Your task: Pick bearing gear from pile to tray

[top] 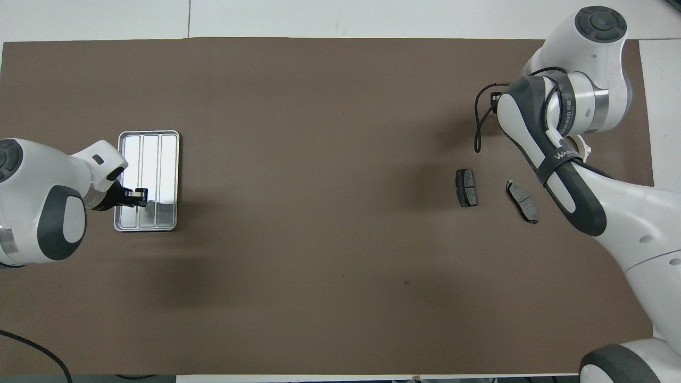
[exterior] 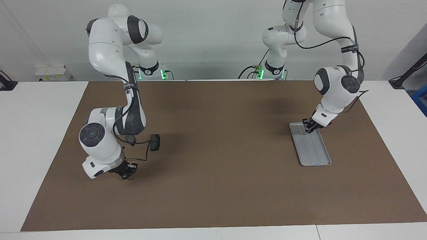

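The left gripper (exterior: 308,128) hangs over the end of the tray (exterior: 315,151) nearer the robots; whether it grips anything cannot be told. The right gripper (exterior: 125,173) is low over the mat (exterior: 213,186) at the right arm's end of the table, its grip unreadable too. Two brake pads (top: 466,187) lie on the mat beside that arm, a white arc piece (top: 581,146) peeking out under it.
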Controlling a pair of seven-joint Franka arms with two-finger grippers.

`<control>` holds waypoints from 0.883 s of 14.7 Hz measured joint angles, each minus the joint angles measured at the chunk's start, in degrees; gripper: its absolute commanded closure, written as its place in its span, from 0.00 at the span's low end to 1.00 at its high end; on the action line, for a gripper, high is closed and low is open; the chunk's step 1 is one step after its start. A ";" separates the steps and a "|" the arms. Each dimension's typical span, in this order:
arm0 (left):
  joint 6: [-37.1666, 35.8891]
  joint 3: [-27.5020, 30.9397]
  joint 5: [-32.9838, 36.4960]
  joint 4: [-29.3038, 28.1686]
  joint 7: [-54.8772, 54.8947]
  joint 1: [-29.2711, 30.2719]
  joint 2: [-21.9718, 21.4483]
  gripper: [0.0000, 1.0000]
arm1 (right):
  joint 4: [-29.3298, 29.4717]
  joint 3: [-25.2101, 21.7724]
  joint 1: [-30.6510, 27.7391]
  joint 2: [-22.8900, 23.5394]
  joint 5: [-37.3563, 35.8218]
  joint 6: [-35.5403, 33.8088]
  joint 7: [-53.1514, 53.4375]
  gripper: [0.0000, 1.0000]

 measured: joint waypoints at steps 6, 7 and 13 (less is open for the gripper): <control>2.13 -0.01 -0.02 -2.02 -0.72 0.00 -0.01 0.51 | 10.80 0.76 19.55 -4.98 4.07 -17.86 33.59 1.00; 2.16 -0.01 -0.03 -2.11 -0.77 0.00 -0.01 0.23 | 10.96 0.77 23.01 -4.88 5.22 -16.60 41.71 1.00; 2.35 -0.13 -2.14 -1.32 -2.49 -0.14 -0.22 0.09 | 10.64 0.43 35.57 5.08 6.07 -2.77 65.99 1.00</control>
